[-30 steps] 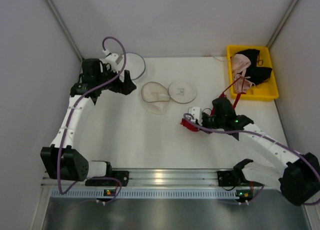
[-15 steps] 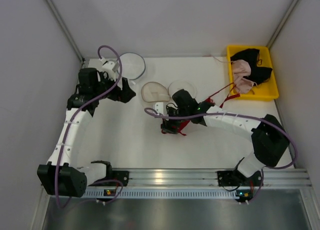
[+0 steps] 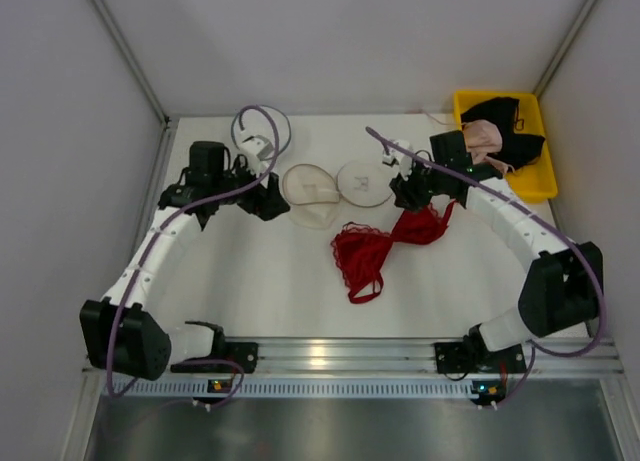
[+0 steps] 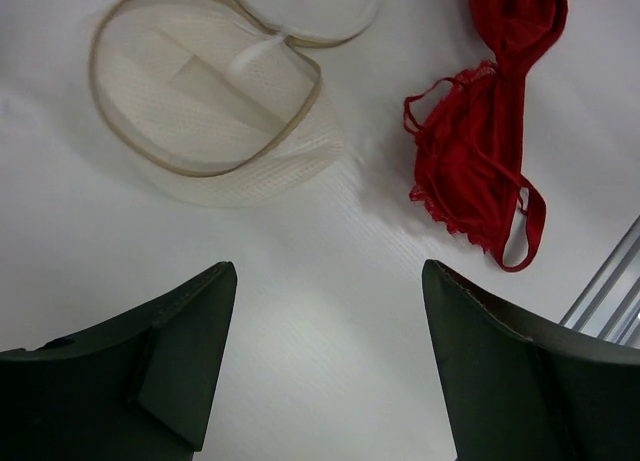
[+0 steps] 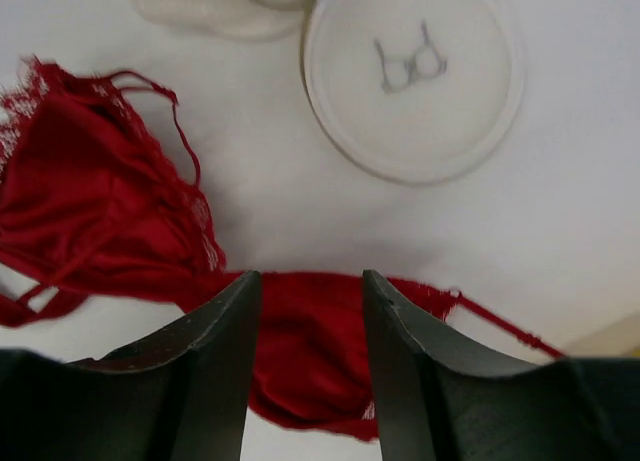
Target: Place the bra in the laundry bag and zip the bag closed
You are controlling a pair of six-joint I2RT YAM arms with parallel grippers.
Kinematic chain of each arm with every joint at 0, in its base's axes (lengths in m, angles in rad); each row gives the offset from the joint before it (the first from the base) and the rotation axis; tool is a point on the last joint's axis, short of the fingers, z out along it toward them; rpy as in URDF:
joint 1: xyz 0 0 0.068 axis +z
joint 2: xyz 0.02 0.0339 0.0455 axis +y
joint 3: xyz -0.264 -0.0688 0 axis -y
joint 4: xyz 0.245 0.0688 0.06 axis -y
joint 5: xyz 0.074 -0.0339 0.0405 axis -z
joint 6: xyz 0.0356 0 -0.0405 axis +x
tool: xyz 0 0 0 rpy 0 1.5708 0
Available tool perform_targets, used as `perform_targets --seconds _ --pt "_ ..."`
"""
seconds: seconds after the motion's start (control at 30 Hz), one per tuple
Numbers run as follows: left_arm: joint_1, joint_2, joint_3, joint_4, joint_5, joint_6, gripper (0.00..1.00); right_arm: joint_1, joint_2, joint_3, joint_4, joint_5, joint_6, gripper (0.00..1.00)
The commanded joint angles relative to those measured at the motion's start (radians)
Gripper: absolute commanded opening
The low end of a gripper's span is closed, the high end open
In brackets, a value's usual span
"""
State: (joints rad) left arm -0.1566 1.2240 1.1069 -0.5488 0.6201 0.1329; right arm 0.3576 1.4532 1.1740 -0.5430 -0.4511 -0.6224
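The red lace bra [image 3: 368, 251] lies loose and crumpled on the white table, right of centre. My right gripper [image 3: 408, 193] hovers over the bra's [image 5: 90, 201] right cup, its jaws apart and holding nothing [image 5: 311, 276]. The laundry bag [image 3: 365, 181] lies just behind the bra as a white disc with a small dark mark [image 5: 415, 76]. Its open mesh half [image 3: 310, 193] with a tan rim [image 4: 200, 101] lies to the left. My left gripper [image 3: 272, 203] stands wide open over bare table [image 4: 328, 271], just left of that open half, and the bra [image 4: 480, 151] shows at its upper right.
A yellow bin [image 3: 540, 189] at the back right holds a pale pink bra [image 3: 483, 136] and a black garment [image 3: 512, 146]. A round mesh bag with a dark rim [image 3: 283, 131] lies at the back left, partly behind my left arm. Grey walls close in both sides.
My right gripper dragged the bra out towards the middle, let it go and drew back to the right over its right cup. My left gripper moved right, closer to the bag.
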Motion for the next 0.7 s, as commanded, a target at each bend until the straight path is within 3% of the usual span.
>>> perform_targets --seconds 0.0,0.2,0.43,0.57,0.67 --pt "-0.133 0.093 0.030 0.007 -0.048 0.100 0.80 -0.069 0.097 0.065 -0.164 0.005 -0.042 0.44" --pt "-0.247 0.294 0.129 0.016 -0.080 0.096 0.79 -0.206 0.209 0.114 -0.141 0.051 0.032 0.44" --pt "-0.255 0.416 0.237 0.027 -0.095 0.080 0.81 -0.307 0.332 0.263 -0.066 0.118 0.276 0.60" --pt "-0.253 0.440 0.255 0.026 -0.108 0.083 0.82 -0.301 0.456 0.337 -0.142 0.117 0.257 0.61" --pt "-0.253 0.442 0.266 0.026 -0.117 0.080 0.82 -0.299 0.547 0.391 -0.244 0.071 0.247 0.54"
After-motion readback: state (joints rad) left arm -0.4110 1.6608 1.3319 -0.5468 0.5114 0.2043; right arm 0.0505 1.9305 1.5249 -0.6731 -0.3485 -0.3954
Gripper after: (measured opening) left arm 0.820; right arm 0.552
